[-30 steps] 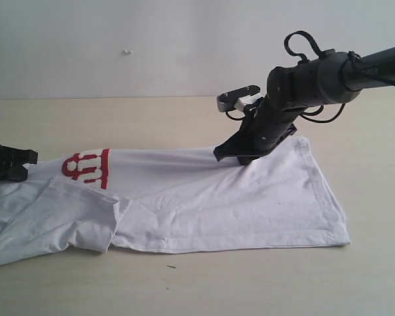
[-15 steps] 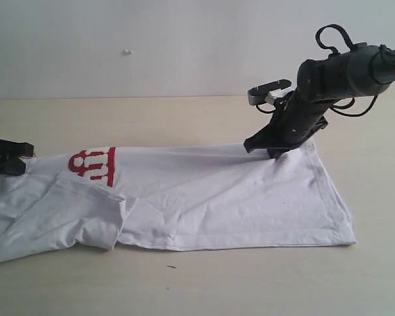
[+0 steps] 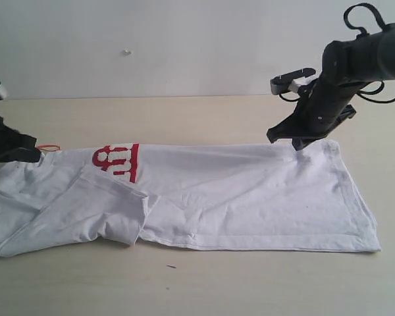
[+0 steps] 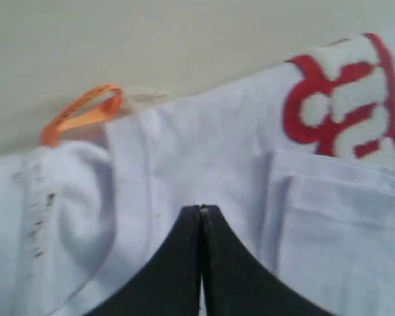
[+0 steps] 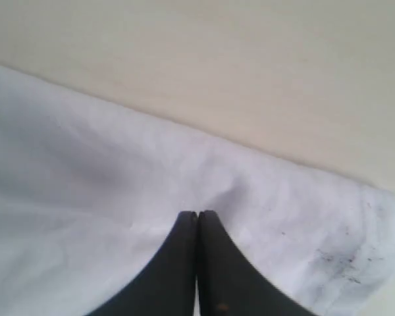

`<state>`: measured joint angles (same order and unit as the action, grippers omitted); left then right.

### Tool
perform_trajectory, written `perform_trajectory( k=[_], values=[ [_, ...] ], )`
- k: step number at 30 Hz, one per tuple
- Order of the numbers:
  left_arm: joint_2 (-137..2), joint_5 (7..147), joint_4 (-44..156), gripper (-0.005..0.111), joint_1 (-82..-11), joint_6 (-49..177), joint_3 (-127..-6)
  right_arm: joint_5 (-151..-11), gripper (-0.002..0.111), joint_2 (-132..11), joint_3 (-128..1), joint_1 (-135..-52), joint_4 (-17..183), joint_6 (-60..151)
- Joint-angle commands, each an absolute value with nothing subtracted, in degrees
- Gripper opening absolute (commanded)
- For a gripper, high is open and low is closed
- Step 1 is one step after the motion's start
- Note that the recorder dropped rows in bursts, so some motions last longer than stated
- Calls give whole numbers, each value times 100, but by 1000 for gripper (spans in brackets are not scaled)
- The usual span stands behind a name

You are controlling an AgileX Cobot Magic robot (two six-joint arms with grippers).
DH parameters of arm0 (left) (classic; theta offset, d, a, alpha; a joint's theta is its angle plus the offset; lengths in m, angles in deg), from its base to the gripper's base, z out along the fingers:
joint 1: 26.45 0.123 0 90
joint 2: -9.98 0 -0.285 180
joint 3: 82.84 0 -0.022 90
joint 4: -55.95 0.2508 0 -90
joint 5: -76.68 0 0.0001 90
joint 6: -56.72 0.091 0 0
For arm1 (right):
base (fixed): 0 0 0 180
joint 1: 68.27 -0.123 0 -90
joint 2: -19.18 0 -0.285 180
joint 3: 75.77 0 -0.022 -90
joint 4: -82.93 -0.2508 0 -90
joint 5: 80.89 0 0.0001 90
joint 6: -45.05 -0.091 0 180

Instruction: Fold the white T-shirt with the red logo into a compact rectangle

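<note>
The white T-shirt (image 3: 250,197) lies lengthwise across the table, folded in half along its length, with one sleeve (image 3: 92,210) lying over the front. Part of the red logo (image 3: 118,161) shows at the far fold, and also in the left wrist view as the logo (image 4: 342,108). My left gripper (image 3: 18,153) is shut above the far edge near the collar, by the orange tag (image 4: 85,112); its tips (image 4: 202,209) hover over the cloth. My right gripper (image 3: 296,141) is shut above the far edge near the hem; the closed tips (image 5: 197,214) are just over the white fabric (image 5: 85,171).
The beige tabletop (image 3: 184,118) runs bare behind the shirt up to a white wall (image 3: 184,46). A small dark speck (image 3: 172,266) lies on the table in front of the shirt. The right arm's cables (image 3: 365,20) loop above its wrist.
Both grippers have moved to the right, dragging the shirt with them. The logo, sleeve and hem have all shifted rightward, and the cloth now lies flatter and more stretched out.
</note>
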<state>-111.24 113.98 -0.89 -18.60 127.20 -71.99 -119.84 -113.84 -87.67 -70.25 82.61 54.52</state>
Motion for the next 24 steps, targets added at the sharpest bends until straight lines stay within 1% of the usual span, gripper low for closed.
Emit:
perform_trajectory(
  k=[1, 3, 6, 7, 10, 11, 12, 14, 17, 24],
  values=[
    [-10870, 12101, -240, 0, -2364, 13327, -7232, -12187, 0, -11023, -8750, -6993, 7845, 5834],
    [-10829, 12214, -80, 8, -2853, 13427, -7232, -12305, 0, -10891, -8750, -6993, 7729, 5893],
    [-10867, 12334, 482, 22, -3516, 13413, -7232, -12444, 0, -10831, -8750, -6993, 7729, 5893],
    [-10902, 12332, 697, 25, -3735, 13331, -7232, -12473, 0, -10824, -8750, -6993, 7729, 5893],
    [-11067, 12195, 1013, 25, -4289, 13203, -7232, -12498, 0, -10818, -8750, -6993, 7715, 5893],
    [-11135, 12028, 1078, 25, -4456, 13112, -7232, -12498, 0, -10818, -8750, -6993, 7704, 5893],
    [-11255, 11568, 1255, 25, -4688, 12811, -7232, -12508, 0, -10818, -8750, -6993, 7687, 5893],
    [-11379, 11151, 1427, 25, -4835, 12537, -7232, -12535, 0, -10818, -8750, -6993, 7687, 5893],
    [-11593, 10750, 1440, 25, -4867, 12464, -7232, -12535, 0, -10818, -8750, -6993, 7687, 5893],
    [-11760, 10506, 982, 25, -4867, 12410, -7243, -12465, 0, -10828, -8750, -6993, 7687, 5893]
  ],
)
